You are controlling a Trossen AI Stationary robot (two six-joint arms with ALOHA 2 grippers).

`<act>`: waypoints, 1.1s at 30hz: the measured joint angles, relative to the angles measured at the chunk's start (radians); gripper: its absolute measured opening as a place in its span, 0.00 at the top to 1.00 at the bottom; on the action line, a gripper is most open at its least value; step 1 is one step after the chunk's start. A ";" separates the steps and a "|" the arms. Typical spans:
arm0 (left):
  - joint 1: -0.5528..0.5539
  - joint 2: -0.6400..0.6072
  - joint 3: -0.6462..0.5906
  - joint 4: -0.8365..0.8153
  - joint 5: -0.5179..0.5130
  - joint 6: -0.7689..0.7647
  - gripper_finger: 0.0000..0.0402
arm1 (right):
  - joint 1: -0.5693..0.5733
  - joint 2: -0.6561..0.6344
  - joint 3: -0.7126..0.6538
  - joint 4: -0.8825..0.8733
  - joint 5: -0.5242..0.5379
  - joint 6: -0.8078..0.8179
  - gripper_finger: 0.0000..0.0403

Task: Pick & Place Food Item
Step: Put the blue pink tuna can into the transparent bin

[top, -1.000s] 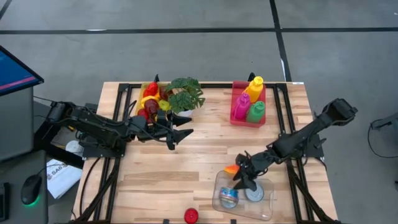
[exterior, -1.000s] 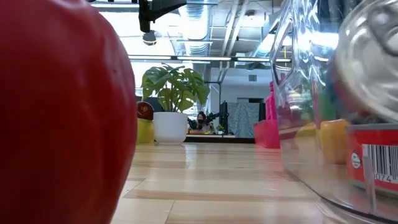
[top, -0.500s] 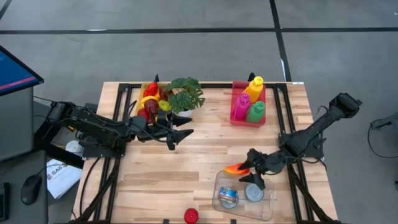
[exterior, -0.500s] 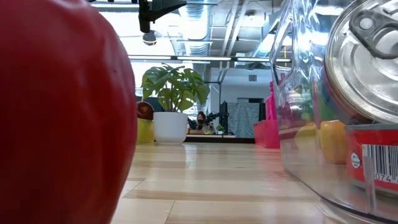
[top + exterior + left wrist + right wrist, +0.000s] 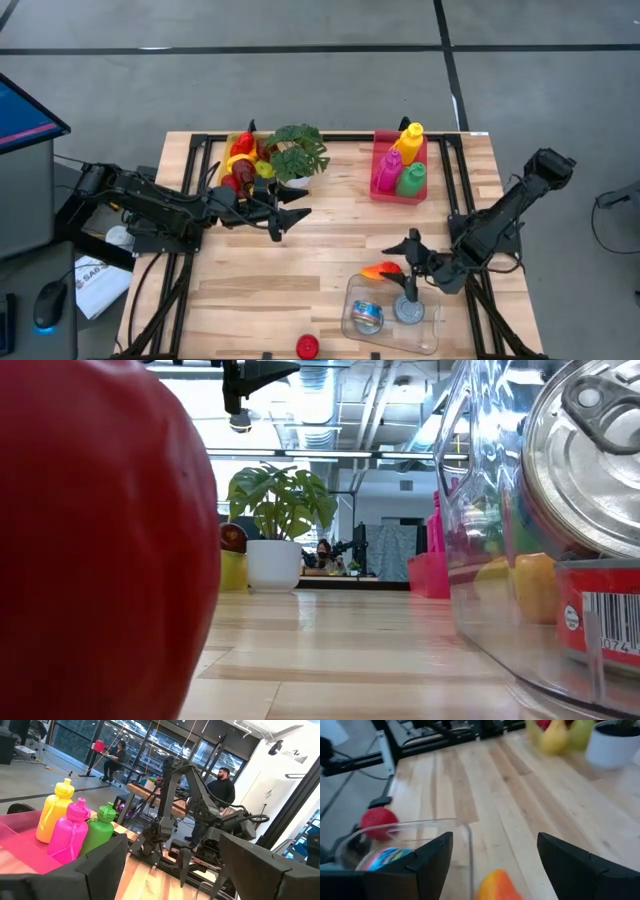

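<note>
Two cans already lie in the clear plastic container (image 5: pixel 392 315) at the near edge of the table, a blue-labelled can (image 5: pixel 368 317) and a silver-topped can (image 5: pixel 407 311), with a red apple-like fruit (image 5: pixel 307 346) on the wood just beside the container's near left corner. Resting on the container's far rim, or just outside it (the high view does not settle which), is the orange food item (image 5: pixel 381 270), which I take to be the thing being placed. The right gripper (image 5: pixel 409 270) hovers just above that rim with its fingers spread and nothing between them; in the right wrist view the orange piece (image 5: pixel 499 885) shows between and beyond the two dark fingers (image 5: pixel 432 862), beside the transparent wall. To finish the step well, I would judge whether the piece is truly inside; if it is perched on the rim, approach from above, centre the fingers on it, close gently, lift clear of the wall and release over the bare floor beside the cans, avoiding a nudge to the light container. Farther back, the left gripper (image 5: pixel 283 213) waits released and empty near the potted plant (image 5: pixel 296 155) and the tray of peppers (image 5: pixel 240 160), with the pink bin of bottles (image 5: pixel 399 165) at the far right.
</note>
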 joint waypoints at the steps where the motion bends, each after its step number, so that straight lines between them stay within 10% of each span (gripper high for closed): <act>1: 0.000 0.000 0.000 0.000 0.000 0.000 0.24 | 0.000 0.002 0.000 -0.003 0.010 0.000 0.29; 33: 0.000 0.000 0.000 0.001 0.000 0.000 0.24 | 0.078 0.001 0.000 0.113 0.175 -0.018 0.29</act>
